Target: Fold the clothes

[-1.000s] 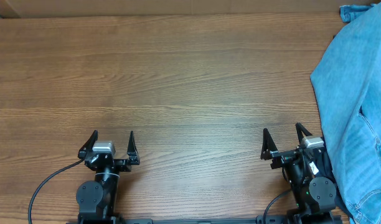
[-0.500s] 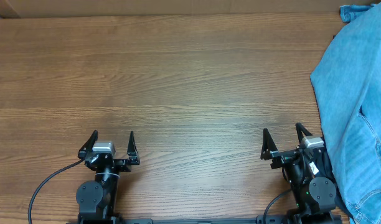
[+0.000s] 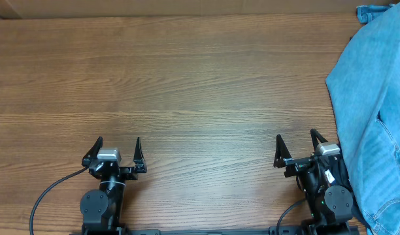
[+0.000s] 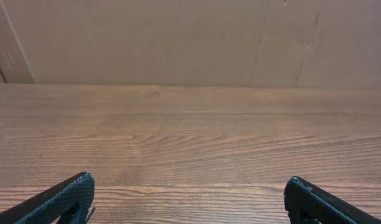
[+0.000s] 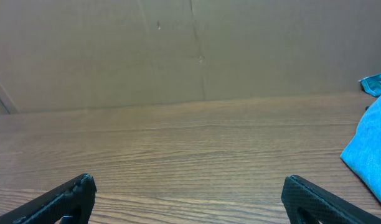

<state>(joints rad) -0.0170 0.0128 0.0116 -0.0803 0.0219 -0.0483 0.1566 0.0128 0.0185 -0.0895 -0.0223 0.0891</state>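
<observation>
A light blue denim garment [image 3: 376, 98] lies crumpled along the table's right edge, from the far right corner to the front. Its edge also shows at the right of the right wrist view [image 5: 372, 146]. My left gripper [image 3: 117, 145] is open and empty near the front edge at the left; its fingers [image 4: 189, 182] frame bare wood. My right gripper [image 3: 296, 140] is open and empty near the front edge, just left of the denim; its fingers [image 5: 189, 182] frame bare wood.
The wooden table [image 3: 187, 85] stretches wide between the arms and the far edge. A brown cardboard wall [image 4: 178, 37] stands behind the table's far edge. A black cable [image 3: 46, 196] trails from the left arm's base.
</observation>
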